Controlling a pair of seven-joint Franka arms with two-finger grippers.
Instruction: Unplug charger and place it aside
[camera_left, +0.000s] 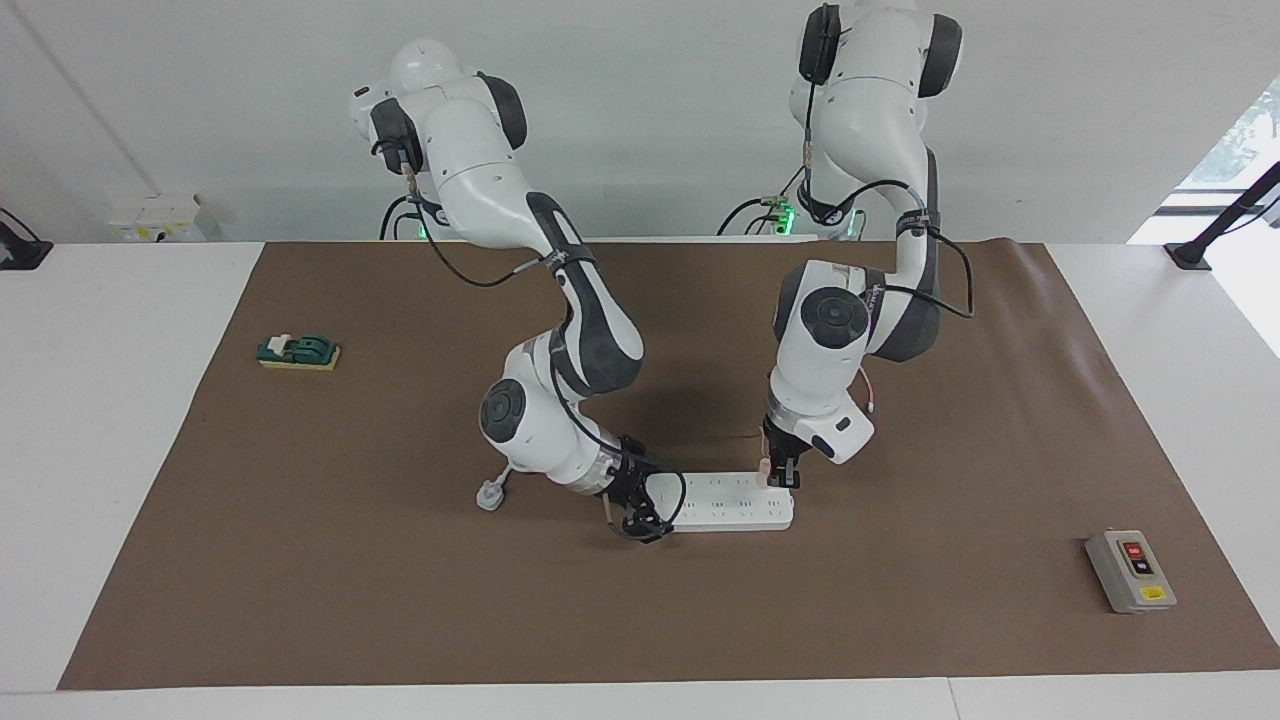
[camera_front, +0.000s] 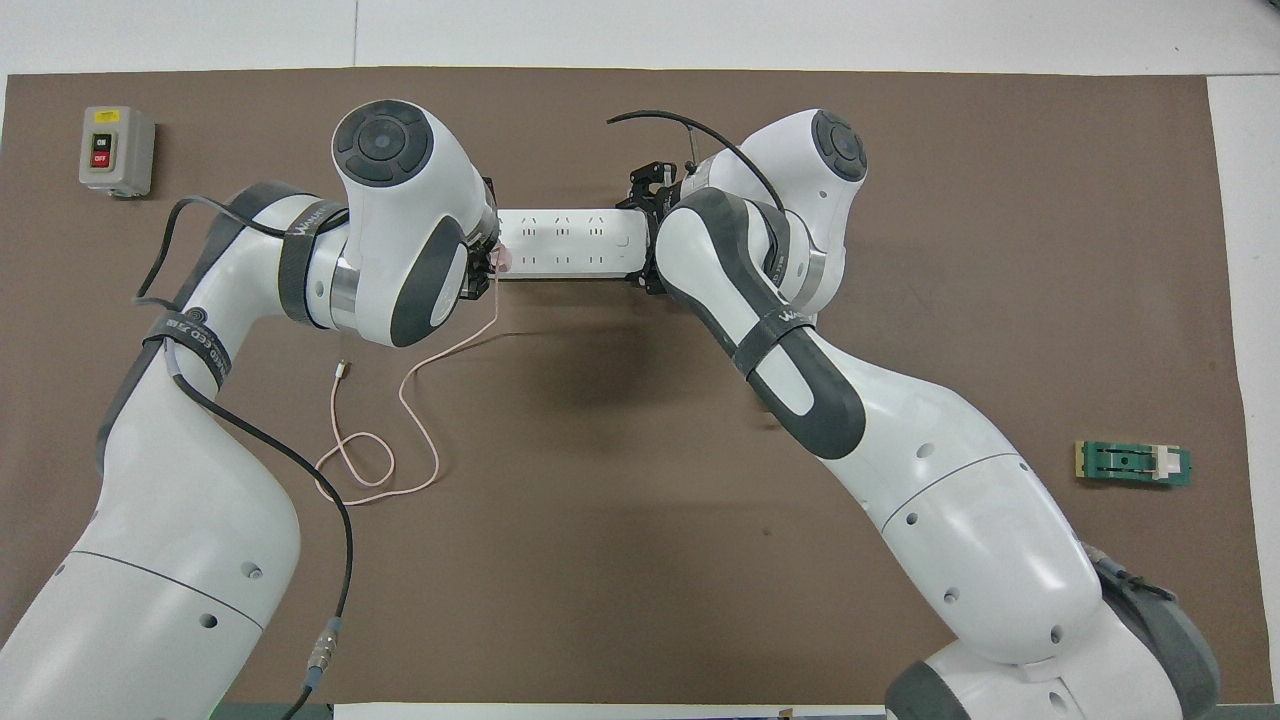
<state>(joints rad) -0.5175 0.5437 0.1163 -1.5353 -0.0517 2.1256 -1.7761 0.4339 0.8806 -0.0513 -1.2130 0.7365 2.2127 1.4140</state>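
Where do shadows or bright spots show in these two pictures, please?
Facing view: a soft shadow lies on the mat between the arms, and a window glares bright at the upper edge. Overhead view: a diffuse shadow darkens the mat nearer the robots than the strip; lighting is even, without glare.

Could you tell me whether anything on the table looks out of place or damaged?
Nothing stands out. The charger sits upright in the power strip with the left gripper shut on it, the right gripper is at the strip's other end, and the pink cable lies loosely looped.
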